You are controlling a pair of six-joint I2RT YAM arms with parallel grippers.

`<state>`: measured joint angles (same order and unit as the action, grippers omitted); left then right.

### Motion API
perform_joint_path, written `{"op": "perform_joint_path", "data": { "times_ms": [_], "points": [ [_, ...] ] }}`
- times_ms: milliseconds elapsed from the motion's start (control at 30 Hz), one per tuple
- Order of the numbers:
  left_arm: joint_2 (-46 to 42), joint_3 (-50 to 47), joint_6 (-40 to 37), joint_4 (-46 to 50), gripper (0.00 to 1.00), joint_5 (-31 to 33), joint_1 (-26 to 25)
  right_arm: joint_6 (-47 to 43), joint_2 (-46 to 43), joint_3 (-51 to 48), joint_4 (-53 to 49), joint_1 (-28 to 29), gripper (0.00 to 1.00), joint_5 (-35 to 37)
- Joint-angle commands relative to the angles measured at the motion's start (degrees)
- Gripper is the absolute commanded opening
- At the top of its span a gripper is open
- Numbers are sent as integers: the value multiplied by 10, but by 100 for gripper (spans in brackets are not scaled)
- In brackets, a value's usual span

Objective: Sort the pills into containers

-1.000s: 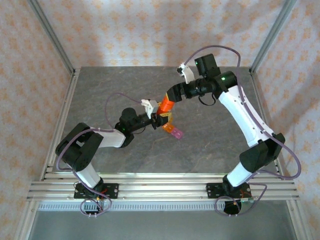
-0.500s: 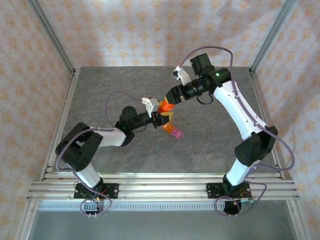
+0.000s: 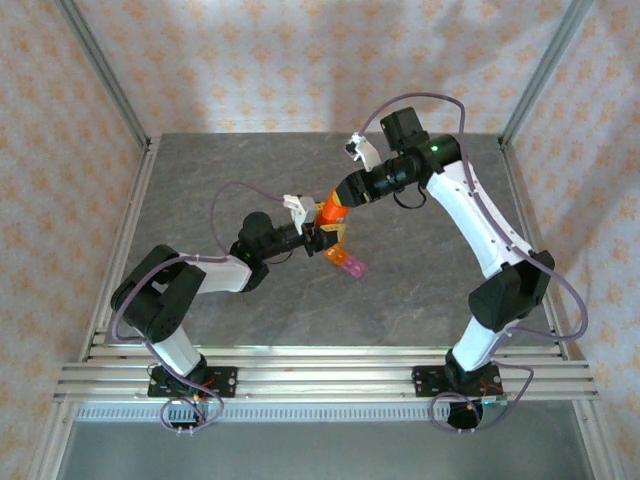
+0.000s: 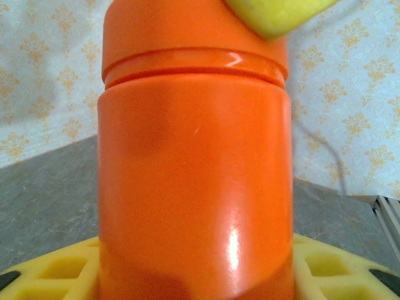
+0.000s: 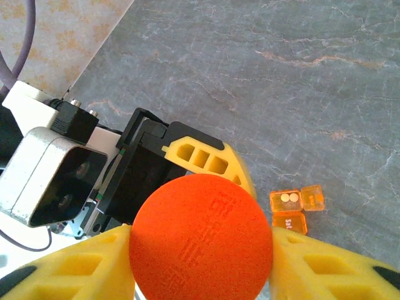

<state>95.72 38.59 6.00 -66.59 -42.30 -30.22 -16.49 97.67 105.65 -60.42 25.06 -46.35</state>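
An orange-red bottle (image 3: 330, 213) stands upright above the table, held between the two arms. My left gripper (image 3: 322, 240) is shut on its lower body (image 4: 194, 187), with yellow fingers (image 4: 50, 269) on both sides. My right gripper (image 3: 338, 205) comes down from above, and its yellow fingers (image 5: 75, 269) press both sides of the round cap (image 5: 201, 247). The containers lie on the table just right of the bottle: an orange one (image 3: 336, 254) and a pink one (image 3: 354, 268). The open orange compartment (image 5: 287, 201) holds two white pills (image 5: 288, 197).
The grey stone-patterned table (image 3: 250, 170) is framed by aluminium rails (image 3: 320, 370) at the near edge and posts at the back corners. The left arm's camera housing (image 5: 53, 175) sits close beside the bottle. Purple cables loop off both arms.
The right arm shifted slightly left and settled over the bottle, and its fingers closed in onto the cap. The left gripper kept its hold on the bottle.
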Motion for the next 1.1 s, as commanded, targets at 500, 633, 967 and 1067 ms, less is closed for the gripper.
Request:
{"op": "perform_joint_path", "data": {
  "times_ms": [500, 633, 967, 1067],
  "points": [
    [-38, -13, -82, -31, 0, 124, -16, 274, -31, -156, 172, 66, 42, 129],
    [-48, -26, -124, -33, 0, 184, -36, 344, -35, -195, 223, 91, 41, 174],
    [-47, -37, -138, -43, 0, 222, -49, 389, -39, -210, 255, 101, 42, 196],
    [-44, -36, -131, -43, 0, 224, -49, 387, -37, -198, 246, 101, 44, 194]
  ]
}}
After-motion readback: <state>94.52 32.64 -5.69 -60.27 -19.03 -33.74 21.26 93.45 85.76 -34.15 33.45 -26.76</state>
